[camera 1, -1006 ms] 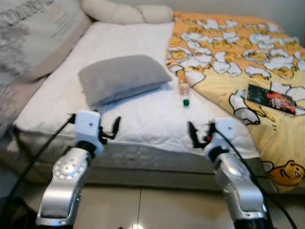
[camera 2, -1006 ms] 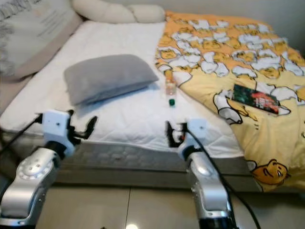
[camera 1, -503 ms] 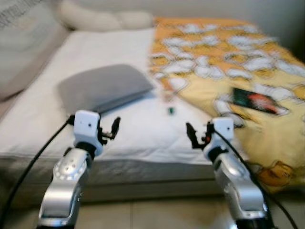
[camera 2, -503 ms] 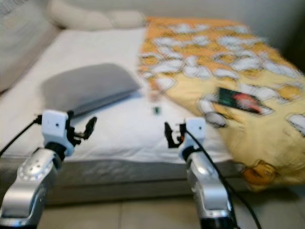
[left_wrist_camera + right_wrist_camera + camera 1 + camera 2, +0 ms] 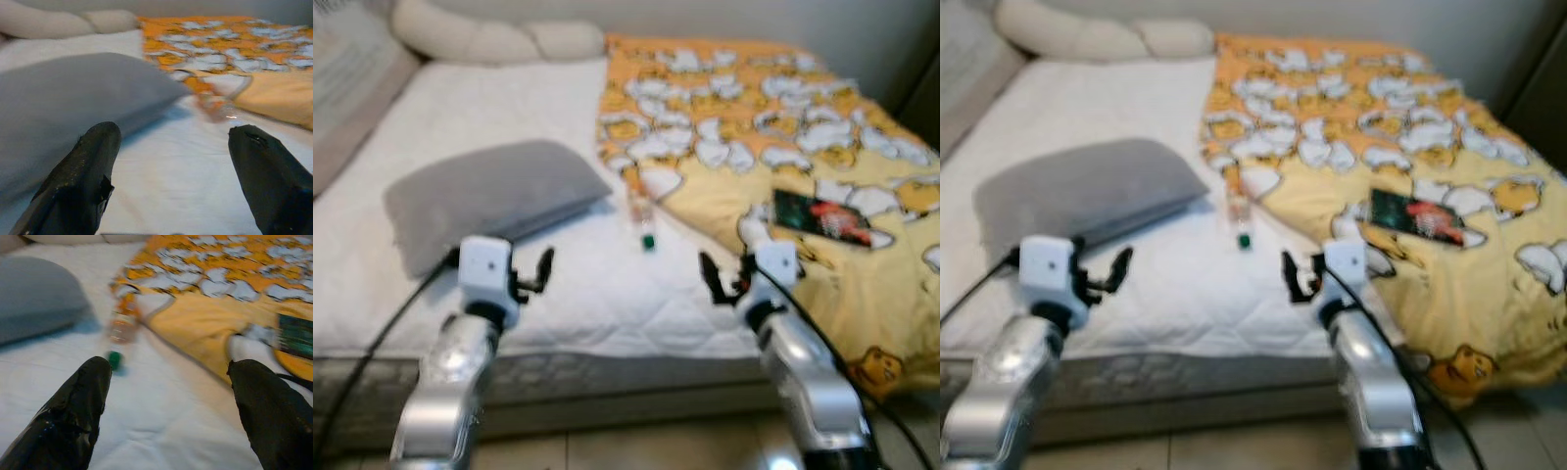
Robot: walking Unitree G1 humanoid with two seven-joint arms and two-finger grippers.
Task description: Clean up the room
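A bed [image 5: 558, 294] lies ahead. On it, a pillow [image 5: 489, 196] rests to the left, and a blanket [image 5: 783, 166] covers the right half. A bottle [image 5: 641, 215] lies on the mattress between them, just beside the blanket's edge. A book [image 5: 820, 217] lies on the blanket, right of the bottle. A long bolster [image 5: 489, 39] lies along the far end, behind the pillow.

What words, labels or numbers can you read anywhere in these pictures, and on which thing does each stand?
None can be read.
Book on the yellow blanket: red marks on its dark cover, too blurred to read.
Bottle on the white mattress: its label is too small and blurred to read.
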